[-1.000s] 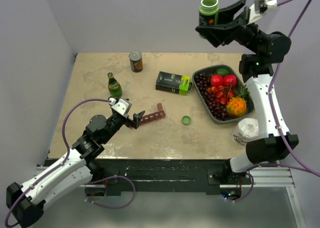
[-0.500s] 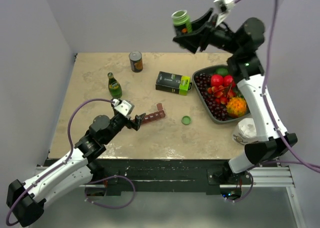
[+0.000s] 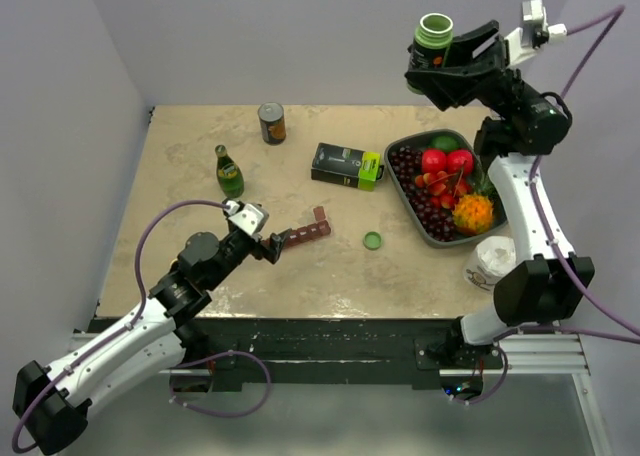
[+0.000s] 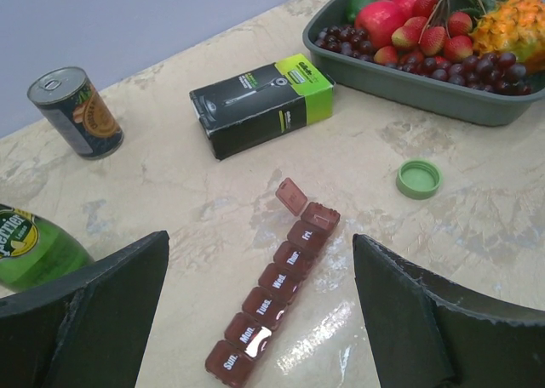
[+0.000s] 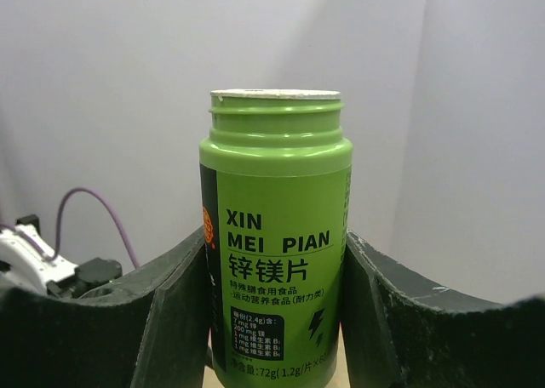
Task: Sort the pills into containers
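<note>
Beige worktop [image 3: 170, 166], grey walls. Right tool [image 3: 443, 60], clamped on open green bottle [image 3: 436, 27], has swung back right, up high. Left tool [image 3: 274, 241] apart, pill strip [image 3: 306, 233] just ahead. Pouring not begun.

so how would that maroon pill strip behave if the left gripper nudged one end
Pill organizer looks thin, light plastic, so it would probably pivot or slide on the glossy table. Its one open lid may flap or snag.
</note>
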